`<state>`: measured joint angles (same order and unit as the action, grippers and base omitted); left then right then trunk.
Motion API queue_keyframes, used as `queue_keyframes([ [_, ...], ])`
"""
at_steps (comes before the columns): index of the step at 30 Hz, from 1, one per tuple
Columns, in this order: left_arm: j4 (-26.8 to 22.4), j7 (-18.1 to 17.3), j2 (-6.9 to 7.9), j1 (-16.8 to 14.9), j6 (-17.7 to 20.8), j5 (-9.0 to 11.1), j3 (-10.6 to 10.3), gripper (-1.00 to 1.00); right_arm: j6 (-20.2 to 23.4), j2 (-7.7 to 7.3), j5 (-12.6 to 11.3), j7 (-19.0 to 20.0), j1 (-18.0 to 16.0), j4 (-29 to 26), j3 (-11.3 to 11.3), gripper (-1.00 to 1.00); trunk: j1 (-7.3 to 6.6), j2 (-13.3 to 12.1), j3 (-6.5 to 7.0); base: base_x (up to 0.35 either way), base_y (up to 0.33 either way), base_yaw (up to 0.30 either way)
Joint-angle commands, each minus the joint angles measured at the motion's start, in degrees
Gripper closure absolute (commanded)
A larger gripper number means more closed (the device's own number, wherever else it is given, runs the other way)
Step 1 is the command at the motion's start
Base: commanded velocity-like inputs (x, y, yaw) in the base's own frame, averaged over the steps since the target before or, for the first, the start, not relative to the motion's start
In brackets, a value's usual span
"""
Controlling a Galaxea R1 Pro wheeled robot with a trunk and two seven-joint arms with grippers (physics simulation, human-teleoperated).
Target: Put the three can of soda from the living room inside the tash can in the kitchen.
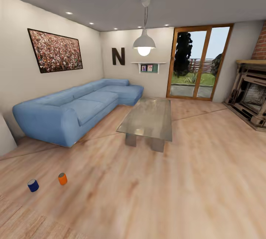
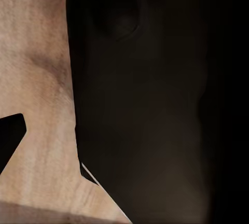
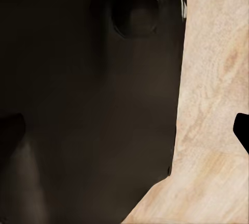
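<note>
Living room with blue sofa: an orange can and a blue can lie apart on the wooden floor, awaiting pickup. Either claw's state: cannot tell.

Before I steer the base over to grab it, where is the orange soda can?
In the head view the orange can lies on the wood floor at lower left, beside the blue can, in front of the blue sofa.

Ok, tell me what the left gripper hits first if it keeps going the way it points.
Probably the wood floor: past the dark robot body in the left wrist view, bare floor is all that lies ahead. Depth is unclear, and the fingers aren't clearly visible.
</note>
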<state>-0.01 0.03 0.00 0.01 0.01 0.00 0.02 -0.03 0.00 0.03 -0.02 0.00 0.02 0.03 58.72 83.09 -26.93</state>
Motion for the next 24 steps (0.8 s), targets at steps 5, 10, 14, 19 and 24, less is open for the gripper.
queue_keyframes([
  [5,-0.06,0.82,1.31,-0.05,0.01,0.02,0.34,-1.0,-0.72,-0.43,0.58,-0.16,0.08,0.13,0.37,-1.0,0.0,-0.01,0.0,0.0,0.0,0.0],
  [10,-0.06,0.82,1.31,-0.05,0.01,0.02,0.34,-1.0,-0.72,-0.43,0.58,-0.16,0.08,0.13,0.37,-1.0,0.0,-0.01,0.0,0.0,0.0,0.0],
  [14,-0.06,0.82,1.31,-0.05,0.01,0.02,0.34,-1.0,-0.72,-0.43,0.58,-0.16,0.08,0.13,0.37,-1.0,0.0,-0.01,0.0,0.0,0.0,0.0],
  [19,-0.06,0.82,1.31,-0.05,0.01,0.02,0.34,-1.0,-0.72,-0.43,0.58,-0.16,0.08,0.13,0.37,-1.0,0.0,-0.01,0.0,0.0,0.0,0.0],
  [24,-0.72,0.73,0.85,-0.49,-0.1,0.0,0.27,-1.0,-1.18,-1.06,0.35,-0.14,0.0,-0.34,0.09,-1.0,0.0,-0.01,0.0,0.0,0.0,0.0],
])
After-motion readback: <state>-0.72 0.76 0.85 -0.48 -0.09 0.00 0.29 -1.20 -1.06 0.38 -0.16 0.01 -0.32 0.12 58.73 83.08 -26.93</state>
